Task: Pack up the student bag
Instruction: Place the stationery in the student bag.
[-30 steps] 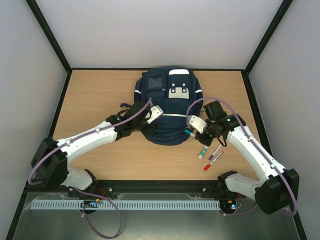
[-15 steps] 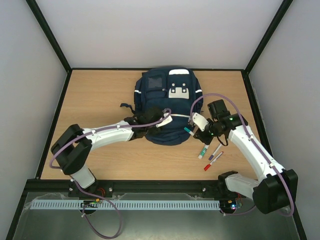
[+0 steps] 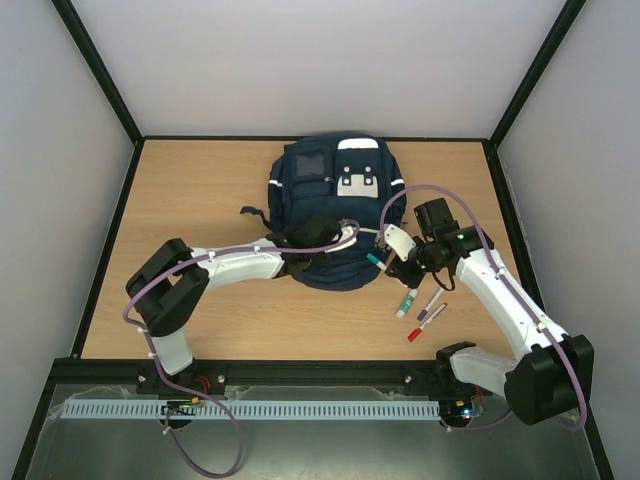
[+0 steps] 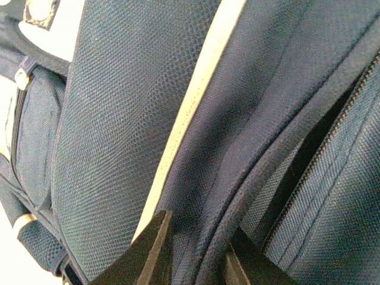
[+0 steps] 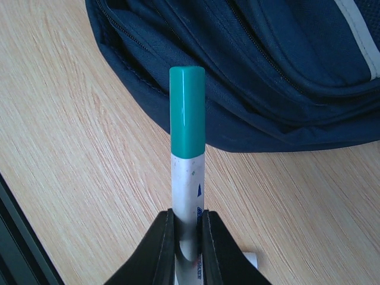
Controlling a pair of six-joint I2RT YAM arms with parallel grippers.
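The student bag (image 3: 330, 190), navy with thin white stripes, lies flat at the back middle of the table. My left gripper (image 3: 345, 238) reaches across its near part. In the left wrist view the left gripper (image 4: 199, 228) pinches a ridge of the student bag (image 4: 119, 119) fabric beside a dark, parted zip opening (image 4: 309, 154). My right gripper (image 3: 385, 262) hovers just right of the bag's near edge, shut on a white marker with a green cap (image 5: 187, 136). The marker points at the student bag (image 5: 267, 71) from above the wood in front of it.
Three loose markers lie on the table right of the bag: one with a green cap (image 3: 406, 301), a purple one (image 3: 430, 305) and a red one (image 3: 425, 324). The bag's black straps (image 3: 255, 213) trail to the left. Black frame rails edge the table.
My left arm has swung right along the bag's near part and its jaws have narrowed onto the fabric. The right gripper with the marker has barely shifted.
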